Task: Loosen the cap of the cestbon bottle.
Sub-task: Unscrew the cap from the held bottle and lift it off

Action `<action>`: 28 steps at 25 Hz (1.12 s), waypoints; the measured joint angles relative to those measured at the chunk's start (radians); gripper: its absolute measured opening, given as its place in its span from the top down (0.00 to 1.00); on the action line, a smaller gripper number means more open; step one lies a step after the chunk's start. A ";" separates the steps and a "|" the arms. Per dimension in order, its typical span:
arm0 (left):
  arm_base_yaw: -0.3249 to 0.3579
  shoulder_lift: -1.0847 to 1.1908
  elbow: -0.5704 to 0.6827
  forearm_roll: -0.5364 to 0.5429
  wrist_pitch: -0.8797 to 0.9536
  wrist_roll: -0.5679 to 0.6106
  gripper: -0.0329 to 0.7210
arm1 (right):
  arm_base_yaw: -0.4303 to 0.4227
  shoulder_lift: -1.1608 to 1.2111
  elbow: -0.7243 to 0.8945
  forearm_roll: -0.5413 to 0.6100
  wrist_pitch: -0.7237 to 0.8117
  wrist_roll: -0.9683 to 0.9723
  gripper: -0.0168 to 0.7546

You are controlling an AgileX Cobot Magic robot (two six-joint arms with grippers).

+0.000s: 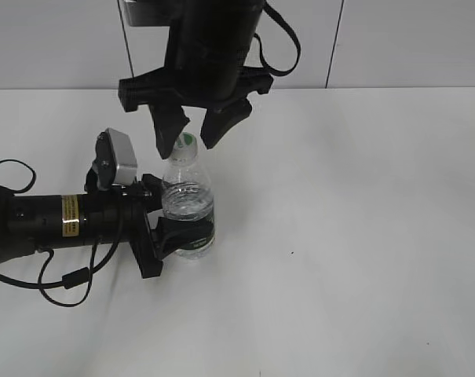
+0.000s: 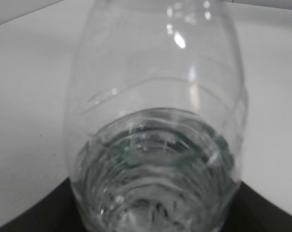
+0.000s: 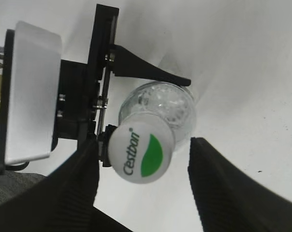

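On the white counter [image 1: 363,236], the water bottle [image 1: 188,208] is standing upright, left of centre in the exterior view. The left arm is lying nearly horizontal, close to the counter, and is reaching in from the left edge. Its end effector [image 1: 162,224] is clamping the bottle around the lower body at the dark label band, with one black finger [image 3: 150,70] showing beside the bottle in the right wrist view. In the left wrist view, the clear ribbed body [image 2: 158,125] is filling most of the frame, with water visible inside.

The right arm is descending vertically from the top of the exterior view, wrist pointing straight down. Its end effector [image 1: 191,128] is standing wide open, one finger on each side of the white cap [image 1: 185,142], which is sitting on the bottle neck. In the right wrist view, both ribbed fingers [image 3: 223,188] are flanking the cap [image 3: 142,153]: the left one sits just beside it, contact unclear, and the right one shows a clear gap.
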 joint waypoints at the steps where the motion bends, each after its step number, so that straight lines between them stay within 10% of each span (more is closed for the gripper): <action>1: 0.000 0.000 0.000 0.000 0.000 0.000 0.41 | 0.000 0.002 0.000 0.002 0.000 0.000 0.40; 28: 0.000 0.000 0.000 0.000 0.001 0.000 0.41 | 0.000 0.013 -0.061 0.005 0.000 -0.037 0.46</action>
